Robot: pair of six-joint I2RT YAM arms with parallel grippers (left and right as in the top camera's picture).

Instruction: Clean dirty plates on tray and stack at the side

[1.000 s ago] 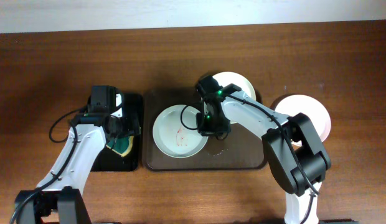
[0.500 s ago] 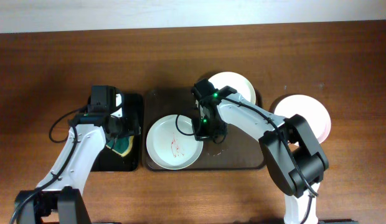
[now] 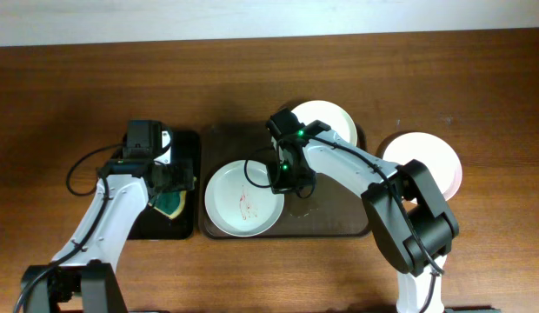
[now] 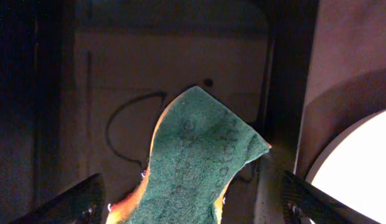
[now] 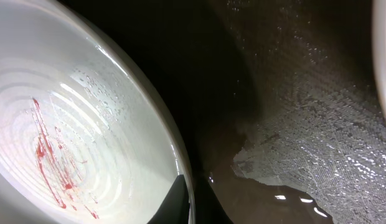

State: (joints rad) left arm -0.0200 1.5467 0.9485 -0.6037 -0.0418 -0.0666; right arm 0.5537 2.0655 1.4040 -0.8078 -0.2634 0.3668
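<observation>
The right claw (image 5: pixel 190 202) is pinched on the rim of the smeared plate (image 3: pixel 243 200), which lies to its left on the brown tray (image 3: pixel 339 222). Wiping is judged not yet begun. The left claw (image 4: pixel 193 208) is spread above the green sponge (image 4: pixel 199 155). Since a second ago the plate has been dragged leftward.

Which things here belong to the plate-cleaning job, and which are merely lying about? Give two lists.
Job in hand:
smeared plate, rim gripped by the right hand
white plate at the back of the tray
pinkish plate on the table beside the tray
brown tray
green sponge

Lying about:
black tray under the sponge
wooden table
</observation>
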